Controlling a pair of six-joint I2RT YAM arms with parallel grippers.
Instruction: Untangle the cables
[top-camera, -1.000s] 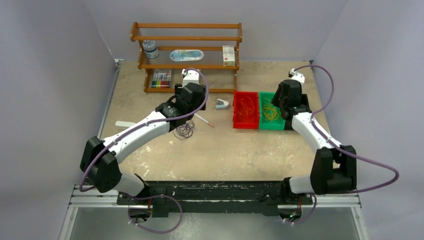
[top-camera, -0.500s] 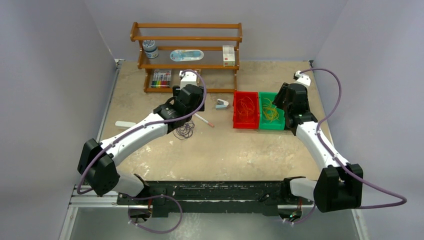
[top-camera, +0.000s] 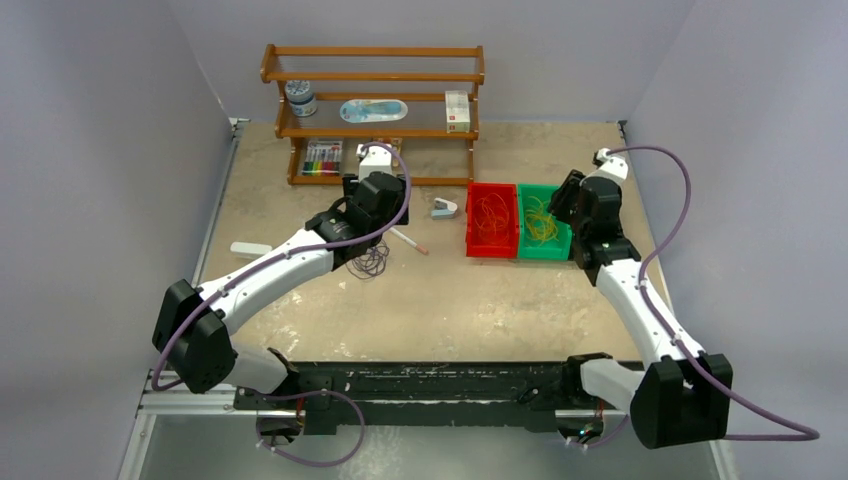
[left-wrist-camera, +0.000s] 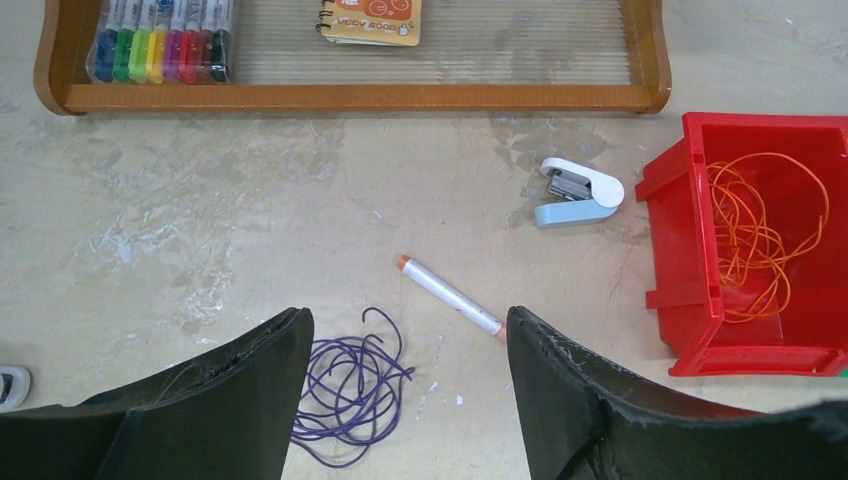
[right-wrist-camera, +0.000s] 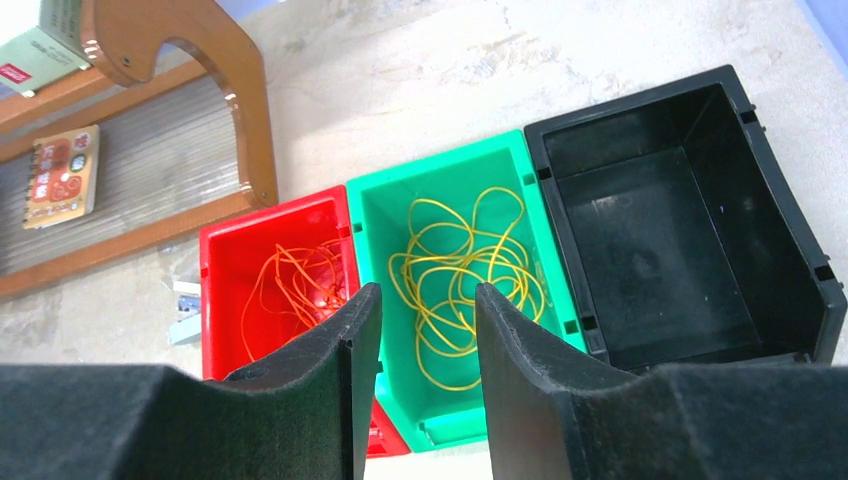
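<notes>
A loose purple cable (left-wrist-camera: 350, 395) lies in loops on the table (left-wrist-camera: 300, 230), just inside my left gripper's left finger. My left gripper (left-wrist-camera: 408, 320) hangs above it, wide open and empty. From above, the same purple cable (top-camera: 370, 260) shows beside the left arm. An orange cable (right-wrist-camera: 290, 290) lies in the red bin (right-wrist-camera: 225, 300), and a yellow cable (right-wrist-camera: 465, 280) lies in the green bin (right-wrist-camera: 440, 180). My right gripper (right-wrist-camera: 427, 292) is open with nothing between its fingers, above the green bin.
An empty black bin (right-wrist-camera: 680, 220) stands right of the green one. A white pen with a red tip (left-wrist-camera: 450, 297) and a stapler (left-wrist-camera: 575, 192) lie between the purple cable and the red bin (left-wrist-camera: 690, 250). The wooden shelf (top-camera: 372, 110) at the back holds markers (left-wrist-camera: 160, 40) and a notebook (left-wrist-camera: 372, 20).
My right arm has risen a little over the green bin, and its jaws have opened. The left arm has shifted slightly, with its jaws a little wider.
</notes>
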